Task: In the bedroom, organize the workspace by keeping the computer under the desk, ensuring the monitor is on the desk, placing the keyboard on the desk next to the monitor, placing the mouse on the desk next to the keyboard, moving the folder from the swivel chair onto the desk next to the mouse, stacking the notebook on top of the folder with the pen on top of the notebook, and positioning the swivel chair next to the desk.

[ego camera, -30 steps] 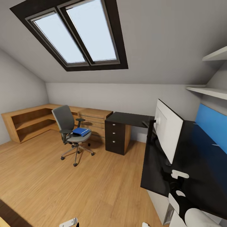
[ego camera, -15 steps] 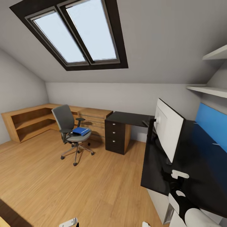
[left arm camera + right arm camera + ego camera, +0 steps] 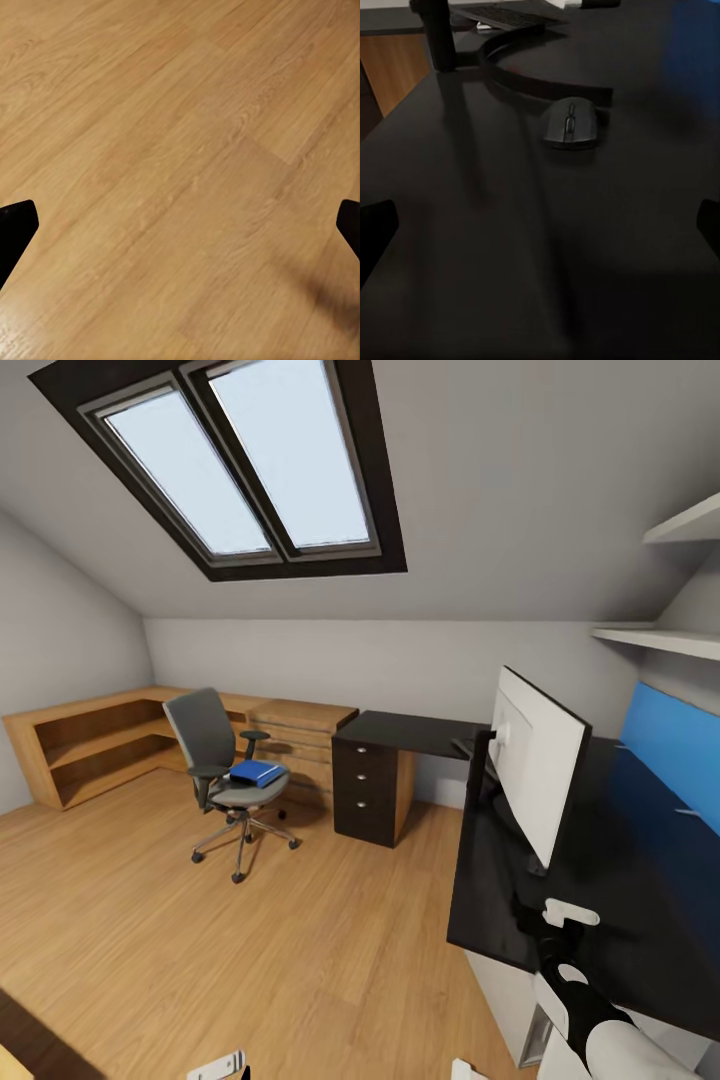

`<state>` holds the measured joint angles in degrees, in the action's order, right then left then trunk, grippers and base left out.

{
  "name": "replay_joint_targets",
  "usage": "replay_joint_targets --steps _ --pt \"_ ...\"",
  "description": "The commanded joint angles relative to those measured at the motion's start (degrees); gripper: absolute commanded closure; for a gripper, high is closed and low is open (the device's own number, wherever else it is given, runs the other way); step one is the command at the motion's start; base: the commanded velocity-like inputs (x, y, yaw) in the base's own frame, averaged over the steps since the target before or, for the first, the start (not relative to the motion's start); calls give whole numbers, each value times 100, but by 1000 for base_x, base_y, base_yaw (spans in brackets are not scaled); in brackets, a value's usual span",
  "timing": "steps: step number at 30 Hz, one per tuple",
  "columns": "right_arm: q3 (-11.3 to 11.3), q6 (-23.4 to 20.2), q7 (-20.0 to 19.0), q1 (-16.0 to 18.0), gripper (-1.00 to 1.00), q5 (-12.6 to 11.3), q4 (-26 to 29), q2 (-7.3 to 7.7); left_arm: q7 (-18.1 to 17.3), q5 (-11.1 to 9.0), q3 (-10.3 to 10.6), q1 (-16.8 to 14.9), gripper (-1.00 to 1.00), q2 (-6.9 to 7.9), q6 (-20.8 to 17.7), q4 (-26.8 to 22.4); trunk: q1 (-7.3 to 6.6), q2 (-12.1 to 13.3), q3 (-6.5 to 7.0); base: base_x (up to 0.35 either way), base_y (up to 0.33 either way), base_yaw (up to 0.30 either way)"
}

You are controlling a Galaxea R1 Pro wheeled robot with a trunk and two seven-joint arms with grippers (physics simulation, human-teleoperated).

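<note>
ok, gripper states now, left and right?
Left gripper: open, empty, above the light wooden floor.
Right gripper: open, empty, over the glossy black desk, small black rounded mouse ahead.

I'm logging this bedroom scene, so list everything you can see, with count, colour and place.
swivel chair: one, grey, on floor away from the desk
folder: one, blue, on chair seat
desk: one, black, L-shaped, right side
monitor: one, white back, on desk
mouse: one, black, on desk by monitor base
keyboard: one, dark keys, on desk beyond the monitor's neck
wooden shelving: one, light wood, far left
skylight: one, dark-framed, ceiling
left gripper: open, over floor
right gripper: open, over desk
</note>
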<state>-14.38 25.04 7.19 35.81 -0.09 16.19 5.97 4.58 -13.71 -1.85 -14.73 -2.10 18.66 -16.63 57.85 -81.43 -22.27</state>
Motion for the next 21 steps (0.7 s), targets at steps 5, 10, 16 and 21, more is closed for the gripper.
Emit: replay_joint_targets --steps 5,10,16,21 --pt "4 18 11 5 -100 6 -3 0 8 8 -18 -4 -100 -3 15 2 110 -206 -97 0 0 0" --pt "5 18 11 5 -100 8 -2 2 8 8 -22 -4 -100 -7 15 2 220 -406 -187 0 0 0" --pt "12 60 4 5 -100 15 -4 7 8 8 -25 -4 -100 -7 15 2 352 -647 -294 0 0 0" --pt "13 103 2 5 -100 17 -3 7 8 8 -24 -4 -100 -5 15 2 374 -687 -312 0 0 0"
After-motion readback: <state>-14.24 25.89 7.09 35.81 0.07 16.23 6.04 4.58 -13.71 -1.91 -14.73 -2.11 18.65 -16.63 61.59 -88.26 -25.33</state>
